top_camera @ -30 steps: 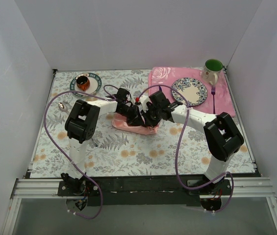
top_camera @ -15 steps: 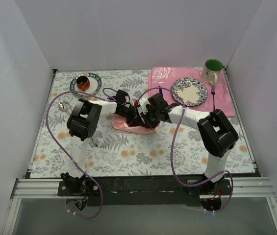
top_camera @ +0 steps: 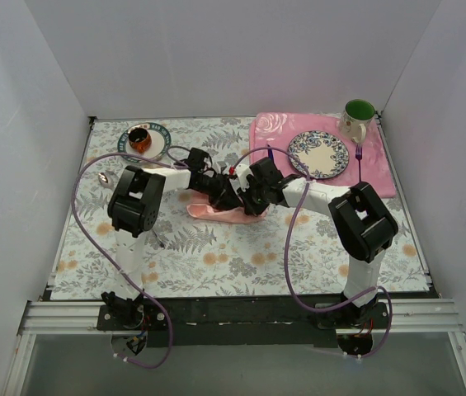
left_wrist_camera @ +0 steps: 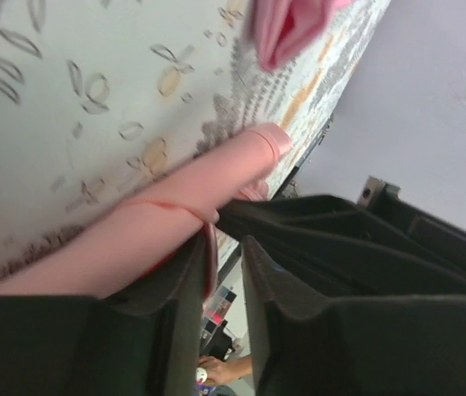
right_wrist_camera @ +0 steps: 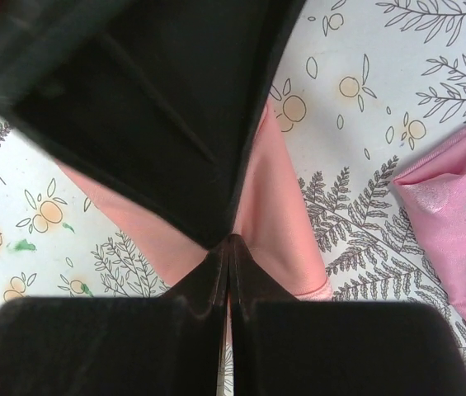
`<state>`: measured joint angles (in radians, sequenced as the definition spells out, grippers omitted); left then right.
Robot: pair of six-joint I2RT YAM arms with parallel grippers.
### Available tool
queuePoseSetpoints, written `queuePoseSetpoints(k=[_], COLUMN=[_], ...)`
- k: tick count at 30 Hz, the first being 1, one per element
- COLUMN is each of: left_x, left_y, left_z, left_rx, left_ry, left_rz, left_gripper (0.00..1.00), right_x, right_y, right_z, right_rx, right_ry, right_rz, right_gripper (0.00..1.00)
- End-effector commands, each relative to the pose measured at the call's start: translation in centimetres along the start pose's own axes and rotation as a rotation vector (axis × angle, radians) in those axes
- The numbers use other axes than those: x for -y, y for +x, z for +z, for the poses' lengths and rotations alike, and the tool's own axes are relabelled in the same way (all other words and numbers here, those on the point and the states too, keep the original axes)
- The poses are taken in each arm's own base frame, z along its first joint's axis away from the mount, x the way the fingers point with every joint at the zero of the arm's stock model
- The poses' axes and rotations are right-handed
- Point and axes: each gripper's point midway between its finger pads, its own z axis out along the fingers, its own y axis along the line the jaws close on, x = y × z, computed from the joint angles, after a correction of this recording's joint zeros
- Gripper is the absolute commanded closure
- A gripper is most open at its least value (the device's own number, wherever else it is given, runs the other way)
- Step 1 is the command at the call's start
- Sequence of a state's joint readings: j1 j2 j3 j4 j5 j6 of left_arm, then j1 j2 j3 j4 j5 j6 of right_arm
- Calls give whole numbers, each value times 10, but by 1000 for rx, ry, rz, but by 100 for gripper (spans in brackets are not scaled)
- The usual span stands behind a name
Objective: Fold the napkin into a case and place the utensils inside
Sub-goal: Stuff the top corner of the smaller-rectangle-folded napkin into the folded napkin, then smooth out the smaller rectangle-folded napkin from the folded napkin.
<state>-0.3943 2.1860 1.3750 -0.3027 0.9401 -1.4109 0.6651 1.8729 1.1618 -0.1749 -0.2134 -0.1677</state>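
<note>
Find the napkin point(top_camera: 216, 212) at the middle of the floral table point(top_camera: 216, 256), folded into a narrow salmon strip, folding judged unfinished. Note the left gripper point(left_wrist_camera: 229, 247) at the strip's 12 o'clock edge, fingers point(left_wrist_camera: 175, 289) parted a little with the cloth's hem lying in the gap against one of them; cannot tell whether pinched. Note the right gripper point(right_wrist_camera: 229, 268) at the strip's 3 o'clock end, just beside the other, pads pressed together, tips down on the cloth with nothing seen between them. Look to 9 o'clock for a silver spoon point(top_camera: 103, 176), well apart from the napkin and not yet inside anything. Judge the risks thus: soft cloth, so likely to spring open or drag along if either gripper lifts with a snagged hem, undoing the fold; crowded wrists, close enough to knock together on a sideways move; later, could shove the strip across the table rather than slide the spoon into it. Read no brand, label or lettering anywhere; only rose print on the placemat point(top_camera: 373, 169) at 2 o'clock.
</note>
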Motion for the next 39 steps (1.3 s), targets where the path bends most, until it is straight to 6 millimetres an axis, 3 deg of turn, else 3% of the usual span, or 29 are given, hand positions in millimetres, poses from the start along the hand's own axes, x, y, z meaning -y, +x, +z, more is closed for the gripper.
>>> queuePoseSetpoints(k=[1, 6, 8, 11, 13, 15, 16, 18, 20, 21, 24, 28, 31, 39], left_x=[43, 48, 46, 44, 39, 27, 23, 5, 6, 1, 0, -11, -16, -34], left_y=[11, 9, -3, -13, -7, 11, 12, 16, 14, 23, 22, 30, 24, 15], left_z=[-42, -81, -104, -141, -154, -160, -168, -165, -164, -152, -134, -108, -98, -84], left_rx=[12, 85, 145, 225, 222, 161, 173, 174, 176, 143, 122, 62, 71, 48], left_ry=[96, 86, 53, -1, -56, -95, -163, -249, -307, -312, -370, -361, -382, -414], left_rz=[94, 181, 244, 440, 703, 841, 1012, 1123, 1302, 1340, 1492, 1556, 1591, 1671], left_gripper=[72, 59, 54, 37, 23, 23, 23, 23, 24, 25, 25, 25, 28, 48], right_x=[2, 2, 2, 3, 2, 2, 2, 2, 1, 2, 2, 2, 2, 2], right_y=[40, 36, 35, 34, 33, 34, 34, 33, 32, 31, 29, 28, 26, 25], right_z=[14, 12, 12, 10, 11, 10, 11, 10, 9, 9, 9, 8, 8, 6], right_rx=[-104, -92, -87, -83, -79, -80, -79, -77, -74, -71, -71, -68, -61, -55], right_ry=[0, -4, -6, -11, -17, -19, -20, -20, -20, -20, -20, -20, -22, -27], right_rz=[37, 40, 35, 37, 37, 37, 37, 39, 36, 37, 37, 37, 33, 22], right_gripper=[99, 99, 99, 99, 99, 99, 99, 99, 99, 99, 99, 99, 99, 99])
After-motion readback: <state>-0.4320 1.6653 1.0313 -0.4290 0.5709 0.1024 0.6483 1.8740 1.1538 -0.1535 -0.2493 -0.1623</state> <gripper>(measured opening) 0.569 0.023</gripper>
